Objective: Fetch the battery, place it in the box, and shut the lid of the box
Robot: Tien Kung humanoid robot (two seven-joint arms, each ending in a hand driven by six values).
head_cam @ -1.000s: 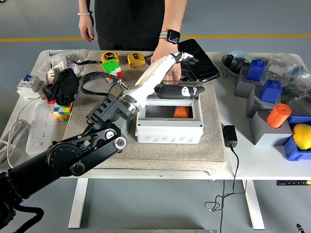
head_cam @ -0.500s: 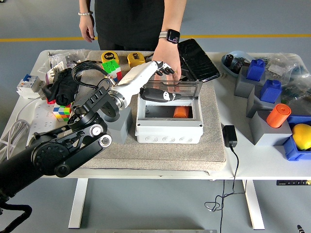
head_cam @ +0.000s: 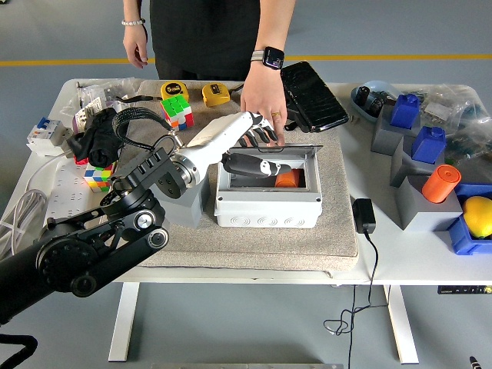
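The grey box (head_cam: 267, 198) sits on a beige mat (head_cam: 338, 223) on the white bench (head_cam: 400, 265), and everything here is placed from it. The left hand (head_cam: 246, 146) reaches in from the box's left and lies over its open top; its dark thumb is stretched out flat across the opening, the other fingers are at the box's far edge behind the lid, loosely spread and gripping nothing. The lid (head_cam: 288, 147), a clear panel in a dark frame, is tipped low over the box's far edge, between the thumb and those fingers, not fully shut. The orange battery (head_cam: 288, 178) lies inside the box toward its right side, just beyond and below the thumb tip; whether that touches it cannot be told. A person's hand (head_cam: 263, 98), with a watch at the wrist, comes down from the far side and rests at the box's far edge by the lid. A black flat case (head_cam: 311, 94) lies behind the box to its right. A black power adapter (head_cam: 363, 215) lies just right of the box, off the mat. An orange cylinder (head_cam: 440, 183) on a grey block stands well to the right. Behind and to the box's left lie two colourful puzzle cubes (head_cam: 176, 109) and two yellow tape measures (head_cam: 215, 94).
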